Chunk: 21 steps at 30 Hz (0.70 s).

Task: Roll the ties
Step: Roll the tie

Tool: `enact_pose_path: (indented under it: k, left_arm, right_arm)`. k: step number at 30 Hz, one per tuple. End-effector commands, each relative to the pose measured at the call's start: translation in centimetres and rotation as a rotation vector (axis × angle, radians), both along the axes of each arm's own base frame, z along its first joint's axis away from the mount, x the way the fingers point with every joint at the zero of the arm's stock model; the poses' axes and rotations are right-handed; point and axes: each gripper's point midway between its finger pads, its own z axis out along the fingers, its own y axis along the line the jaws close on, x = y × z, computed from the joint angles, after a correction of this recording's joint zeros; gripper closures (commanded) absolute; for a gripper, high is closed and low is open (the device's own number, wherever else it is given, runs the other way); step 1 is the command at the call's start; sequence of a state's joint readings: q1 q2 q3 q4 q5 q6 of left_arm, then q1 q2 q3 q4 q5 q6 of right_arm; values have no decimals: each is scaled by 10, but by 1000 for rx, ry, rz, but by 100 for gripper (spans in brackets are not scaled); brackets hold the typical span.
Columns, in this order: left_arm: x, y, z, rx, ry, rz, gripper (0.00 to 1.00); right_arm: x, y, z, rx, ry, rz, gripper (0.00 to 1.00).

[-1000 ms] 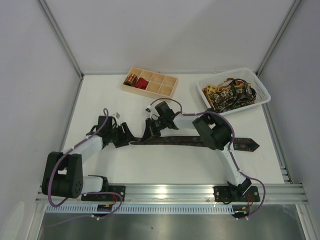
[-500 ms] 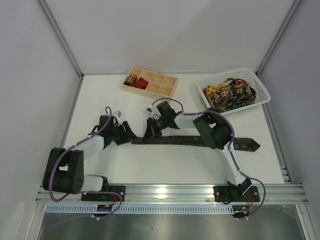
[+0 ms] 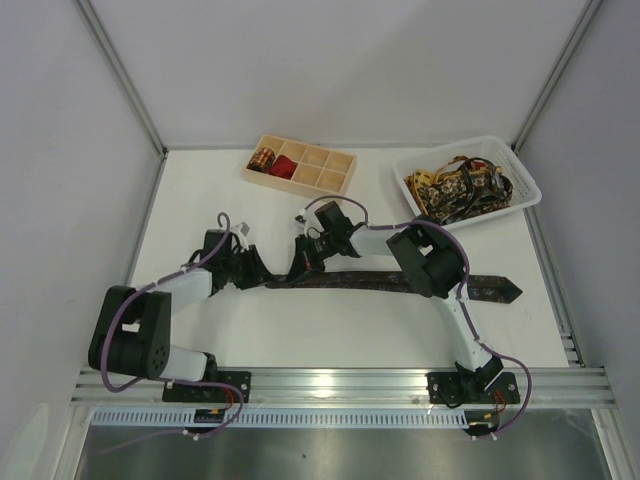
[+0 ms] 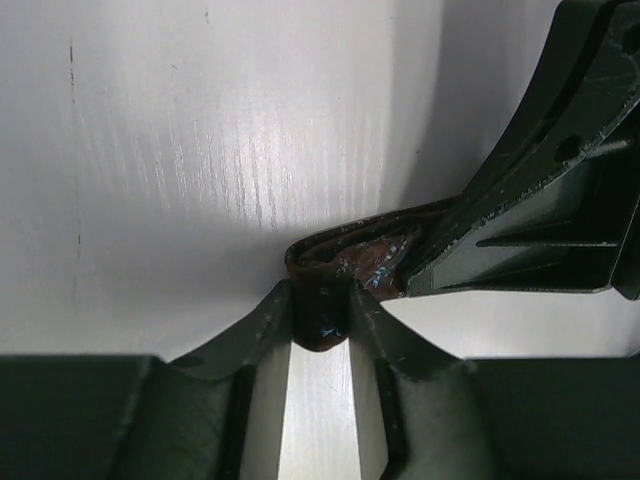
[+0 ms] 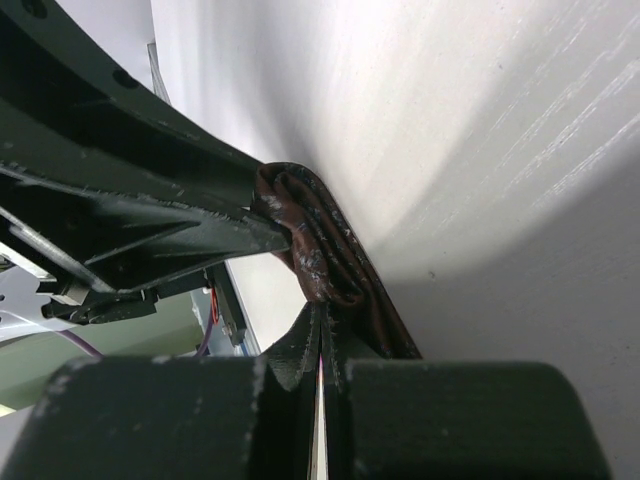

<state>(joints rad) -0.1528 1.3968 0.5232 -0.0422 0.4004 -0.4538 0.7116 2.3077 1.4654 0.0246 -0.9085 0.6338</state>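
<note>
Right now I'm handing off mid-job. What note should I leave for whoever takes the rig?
Left gripper: closing on the left end of the dark brown tie.
Right gripper: shut on the same tie, just beside it.
Done: that end is folded over. A coiled tie and a red tie sit in the tray.
Left: most of the tie lies flat. Patterned ties wait in the basket.

White table (image 3: 350,330) bearing 1 dark tie (image 3: 490,289) stretched across its middle, 1 wooden tray (image 3: 335,163) and 1 white basket (image 3: 519,171) behind, seemingly apart.
</note>
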Motion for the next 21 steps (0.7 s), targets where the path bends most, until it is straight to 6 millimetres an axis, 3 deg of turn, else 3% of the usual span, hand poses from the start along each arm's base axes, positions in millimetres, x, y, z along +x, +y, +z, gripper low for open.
enact_pose_path:
  k: [1, 6, 9, 16, 21]
  left_arm:
    - [7, -7, 5, 3, -20, -51, 72]
    - [4, -11, 7, 44, -7, -78, 83]
    - [1, -10, 10, 79, 3, -84, 99]
    - [-1, -8, 27, 165, 6, -97, 100]
    - [-5, -20, 41, 171, -2, -124, 100]
  right_arm:
    - [2, -14, -33, -86, 3, -31, 100]
    - [5, -12, -30, -79, -9, -33, 100]
    - [5, -9, -27, -81, -22, -27, 100]
    - [6, -3, -19, -105, -65, -29, 100]
    - [8, 1, -14, -105, -79, -35, 100]
